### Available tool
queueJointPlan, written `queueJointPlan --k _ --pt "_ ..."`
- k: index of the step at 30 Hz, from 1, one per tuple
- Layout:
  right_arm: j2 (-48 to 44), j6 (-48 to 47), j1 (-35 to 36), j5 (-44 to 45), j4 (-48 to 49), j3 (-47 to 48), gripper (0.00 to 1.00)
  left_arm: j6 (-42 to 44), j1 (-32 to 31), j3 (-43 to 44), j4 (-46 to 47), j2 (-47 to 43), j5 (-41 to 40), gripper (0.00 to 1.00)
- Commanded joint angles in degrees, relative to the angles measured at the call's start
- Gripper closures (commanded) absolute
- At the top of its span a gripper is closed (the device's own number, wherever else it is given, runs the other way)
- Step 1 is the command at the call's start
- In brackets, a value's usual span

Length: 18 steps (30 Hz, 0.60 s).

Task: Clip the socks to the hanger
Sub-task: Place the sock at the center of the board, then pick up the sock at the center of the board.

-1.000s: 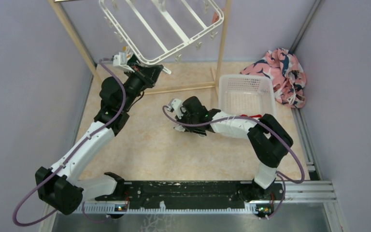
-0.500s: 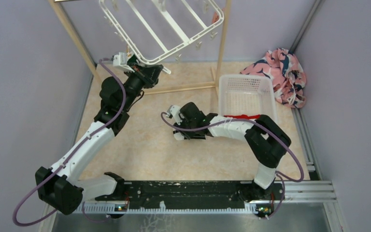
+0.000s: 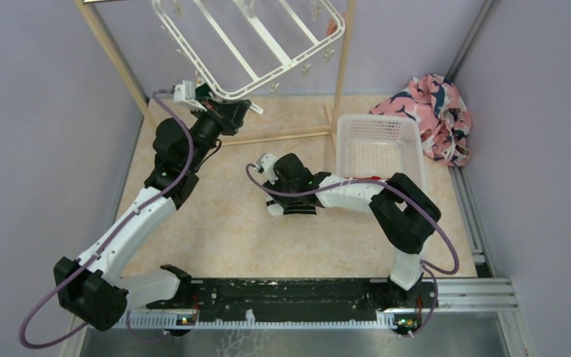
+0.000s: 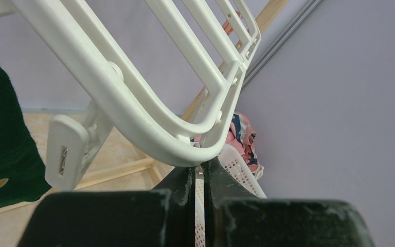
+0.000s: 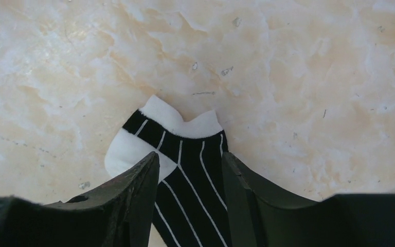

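Note:
The white hanger [image 3: 290, 61] hangs tilted from the wooden rack at the back. My left gripper [image 3: 242, 109] is shut right under the hanger's near corner [image 4: 133, 108], fingertips [image 4: 185, 177] touching the rim; a white sliver shows between them, and I cannot tell whether it is a clip. A dark green sock [image 4: 0, 149] with yellow spots hangs at that view's left edge. A black sock with thin white stripes [image 5: 185, 139] lies flat on the table. My right gripper [image 5: 190, 164] stands open low over it, one finger on each side. In the top view the right gripper [image 3: 276, 204] partly hides this sock.
A white perforated basket [image 3: 381, 145] stands right of the rack's pole [image 3: 342, 74]. A pink-and-navy cloth heap [image 3: 435, 111] lies in the back right corner. A dangling clip [image 4: 69, 149] hangs from the hanger's rim. Purple walls close in both sides.
The right gripper has opened from shut and moved slightly left and nearer over the striped sock. The left arm has not moved.

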Motion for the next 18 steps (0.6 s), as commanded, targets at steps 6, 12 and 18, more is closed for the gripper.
queueJointPlan --k 6,12,18 --pt "3.83 1.88 -0.42 -0.15 4.77 5.46 0.44 1.42 -0.19 -0.97 -4.50 -0.55 0.87 1.00" --pt "5.84 2.03 -0.43 -0.16 4.06 5.67 0.36 1.35 -0.22 -1.00 -4.50 -0.57 0.80 1.00" --pt "5.82 2.41 -0.43 -0.16 4.79 2.72 0.36 1.35 -0.24 -1.00 -4.43 -0.42 0.82 1.00"
